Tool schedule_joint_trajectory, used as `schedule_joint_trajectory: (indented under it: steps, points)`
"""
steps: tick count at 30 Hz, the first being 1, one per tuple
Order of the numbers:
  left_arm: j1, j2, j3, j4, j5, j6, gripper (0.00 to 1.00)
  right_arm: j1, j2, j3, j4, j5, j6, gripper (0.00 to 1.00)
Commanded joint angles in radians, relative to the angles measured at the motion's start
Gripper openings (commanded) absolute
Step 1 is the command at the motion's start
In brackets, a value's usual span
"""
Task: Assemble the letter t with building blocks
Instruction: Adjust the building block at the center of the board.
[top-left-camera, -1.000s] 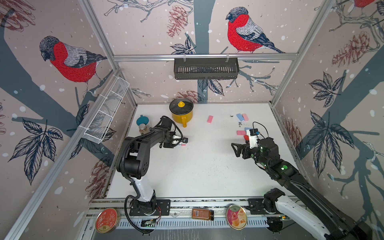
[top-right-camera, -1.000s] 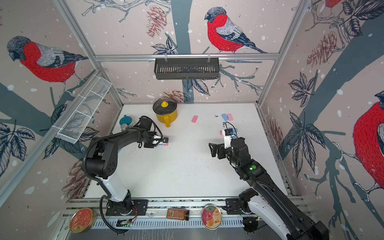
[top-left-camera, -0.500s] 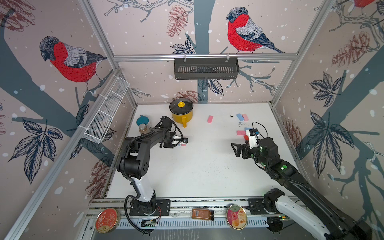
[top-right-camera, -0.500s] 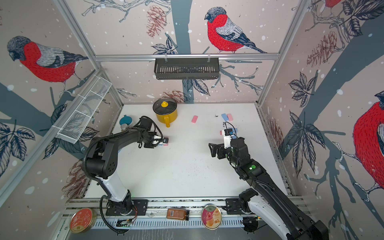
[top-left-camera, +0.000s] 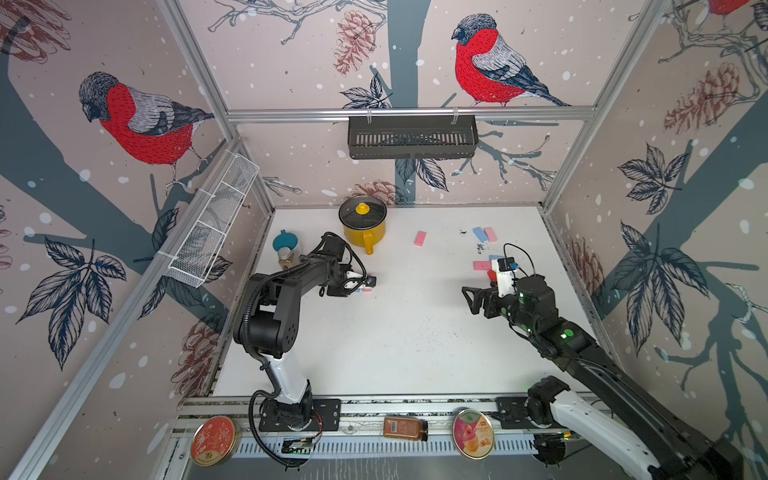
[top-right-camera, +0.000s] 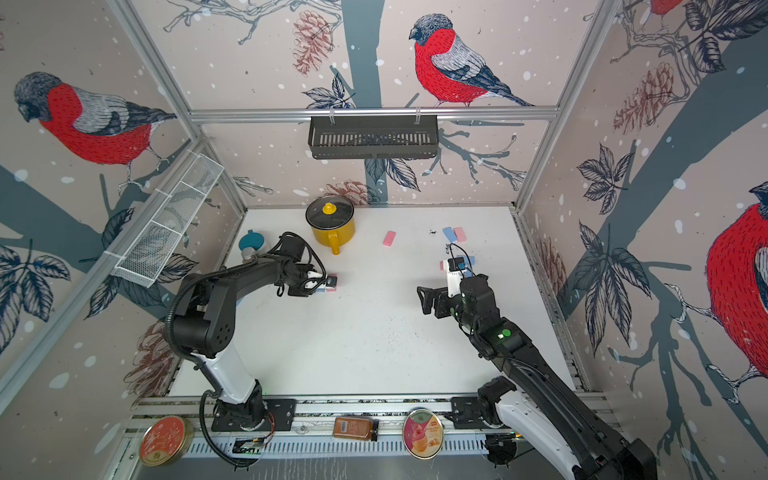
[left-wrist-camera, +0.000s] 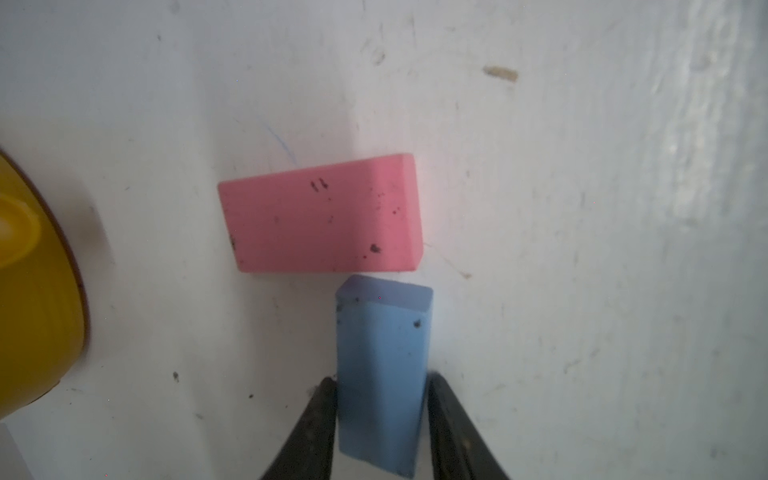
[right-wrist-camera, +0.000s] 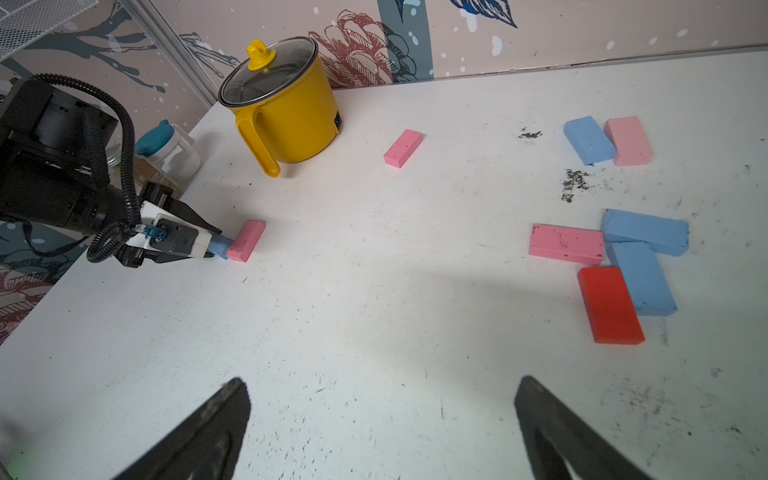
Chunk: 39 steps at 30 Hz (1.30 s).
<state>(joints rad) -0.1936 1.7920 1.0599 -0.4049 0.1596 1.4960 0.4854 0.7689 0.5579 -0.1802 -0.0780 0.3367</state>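
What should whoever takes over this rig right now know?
Left gripper: closing on blue block, whose end meets the long side of pink block near one end, not the middle; whether they touch is unclear.
Right gripper: open, empty, above the table.
Done: bar and stem at roughly right angles.
Left: probably centre the stem, then release. Spares: lone pink, back pair, cluster around red block.

Both top views overlook the whole table; wrist cameras sit low.
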Motion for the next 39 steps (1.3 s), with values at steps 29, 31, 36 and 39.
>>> schedule_joint_trajectory:
  steps: [29, 31, 36, 39]
  points:
    - [-0.042, 0.034, 0.017, -0.101, 0.015, -0.092, 0.26, 0.002, -0.006, 0.005, 0.013, 0.005, 0.002, 1.00]
    - [-0.043, 0.033, 0.019, -0.102, 0.014, -0.094, 0.26, 0.002, -0.006, 0.005, 0.013, 0.005, 0.001, 1.00]
    - [-0.052, 0.033, 0.023, -0.104, 0.013, -0.095, 0.26, 0.003, -0.007, 0.005, 0.011, 0.006, 0.002, 1.00]
    - [-0.059, 0.038, 0.031, -0.106, 0.012, -0.101, 0.27, 0.002, -0.007, 0.005, 0.011, 0.007, 0.001, 1.00]
